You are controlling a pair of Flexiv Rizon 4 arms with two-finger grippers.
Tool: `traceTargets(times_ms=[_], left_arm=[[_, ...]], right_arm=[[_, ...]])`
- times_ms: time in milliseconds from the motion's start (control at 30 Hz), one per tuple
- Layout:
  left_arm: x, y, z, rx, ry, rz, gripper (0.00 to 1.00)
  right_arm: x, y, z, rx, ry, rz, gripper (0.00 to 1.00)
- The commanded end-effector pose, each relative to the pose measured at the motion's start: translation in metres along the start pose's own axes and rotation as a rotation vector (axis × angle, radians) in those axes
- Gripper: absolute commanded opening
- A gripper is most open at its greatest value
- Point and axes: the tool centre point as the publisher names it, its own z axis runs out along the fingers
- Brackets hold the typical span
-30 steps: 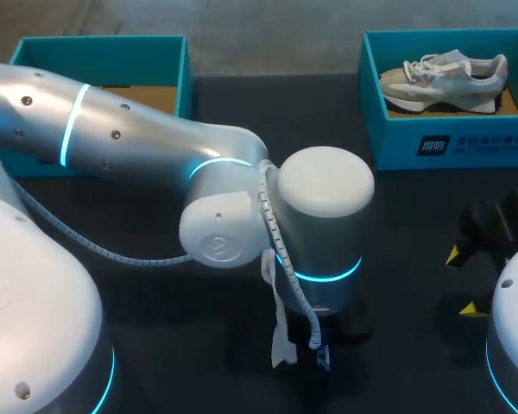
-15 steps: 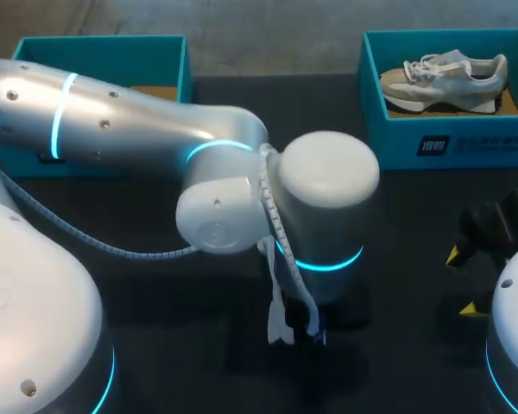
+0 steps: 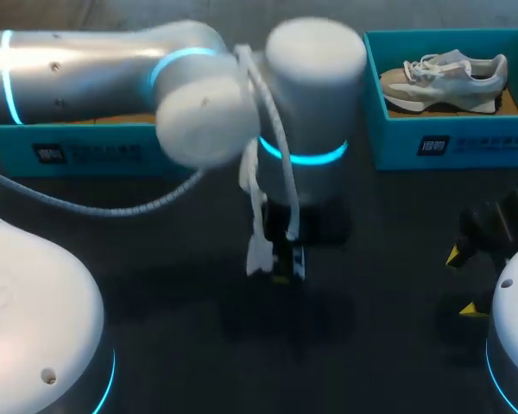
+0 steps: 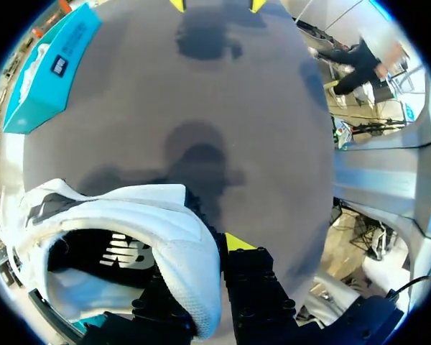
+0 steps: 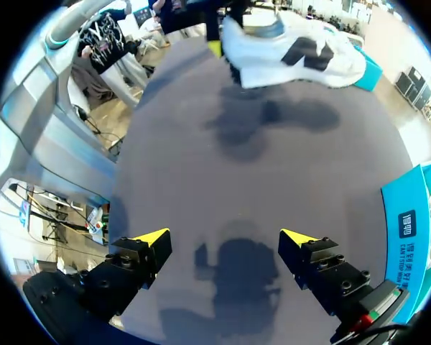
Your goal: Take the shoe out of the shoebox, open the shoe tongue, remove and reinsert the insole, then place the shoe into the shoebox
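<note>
— Moved?
— Left arm (image 3: 112, 73): swung toward the far boxes.
— Holdings?
— Left hand (image 4: 214, 251) clamps shoe (image 4: 129, 230) at the heel collar, above tabletop (image 5: 273, 165). Right hand (image 5: 224, 238): wide.
— Obstructions?
— Arm covers left box (image 3: 78, 155). Right box (image 3: 449, 142): second shoe (image 3: 445, 78).

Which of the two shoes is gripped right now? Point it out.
The white shoe clamped in the left gripper; the other shoe lies untouched in the right-hand shoebox.

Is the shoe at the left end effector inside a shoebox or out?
Out: the left end effector holds the shoe above the table, shadow beneath.
</note>
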Motion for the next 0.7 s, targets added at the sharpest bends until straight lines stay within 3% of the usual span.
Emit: traceTargets(times_ms=[33, 433, 700], left_arm=[[0.0, 0.018, -0.026, 0.02, -0.001, 0.002, 0.0], [0.0, 0.018, -0.026, 0.02, -0.001, 0.002, 0.0], [-0.066, 0.061, -0.068, 0.051, -0.027, -0.032, 0.0]], right_arm=[[0.002, 0.0, 0.0, 0.001, -0.003, 0.0, 1.0], [0.002, 0.0, 0.0, 0.001, -0.003, 0.0, 1.0], [0.002, 0.0, 0.0, 0.001, -0.003, 0.0, 1.0]])
